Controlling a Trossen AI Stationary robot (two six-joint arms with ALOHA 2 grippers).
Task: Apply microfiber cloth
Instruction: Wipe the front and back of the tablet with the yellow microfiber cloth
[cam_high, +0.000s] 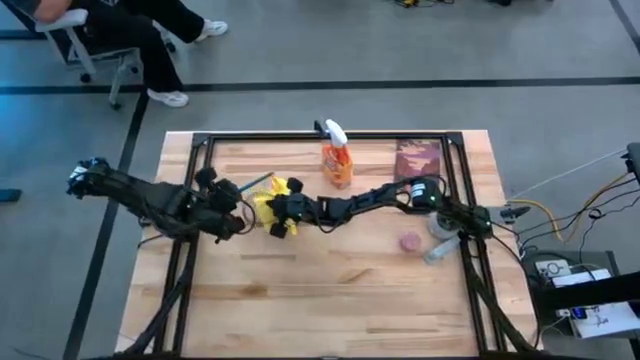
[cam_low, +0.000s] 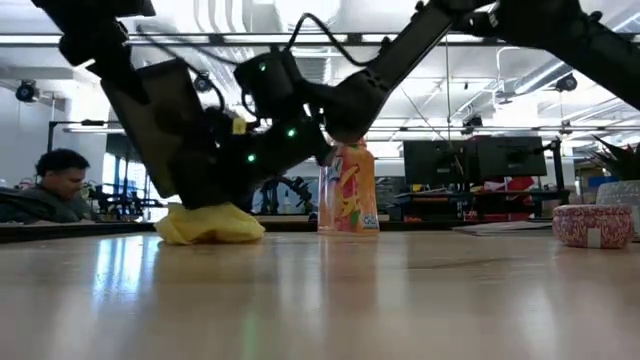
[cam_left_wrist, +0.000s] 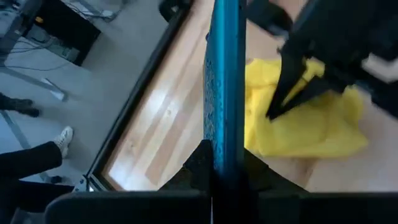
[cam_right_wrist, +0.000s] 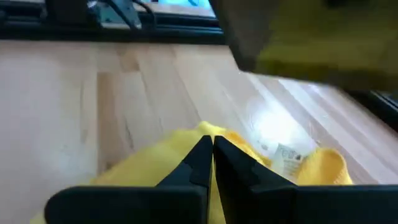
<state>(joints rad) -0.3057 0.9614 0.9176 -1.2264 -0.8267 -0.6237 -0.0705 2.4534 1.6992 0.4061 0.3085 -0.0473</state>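
Note:
The microfiber cloth (cam_high: 272, 208) is a bright yellow bunch lying on the wooden table at left of centre; the low view shows the cloth (cam_low: 210, 225) resting on the tabletop. My right gripper (cam_right_wrist: 212, 152) reaches in from the table's right and is shut on it. A black tablet (cam_low: 165, 120) is held steeply tilted just left of the cloth, and my left gripper (cam_high: 232, 215) is shut on it. In the left wrist view the tablet (cam_left_wrist: 224, 81) appears edge-on as a blue strip. The tablet's lower end shows above the cloth. My left gripper pinches the tablet's edge (cam_left_wrist: 224, 158) between its two fingers, slanting down from the table's left. The tablet is held tilted beside the cloth; its lower end is clear of the table. My right gripper pinches a raised fold on top of the cloth (cam_right_wrist: 205, 134) between its shut fingers (cam_left_wrist: 283, 93), slanting down from the table's right. Several layers look gathered there. The rest of the cloth lies slack on the table.
An orange spray bottle (cam_high: 337, 165) with a white trigger stands behind the cloth at the table's far middle. A brown flat piece (cam_high: 415, 160) lies far right, a pink round thing (cam_high: 410, 242) right of centre. A person sits beyond the far left corner (cam_high: 120, 30).

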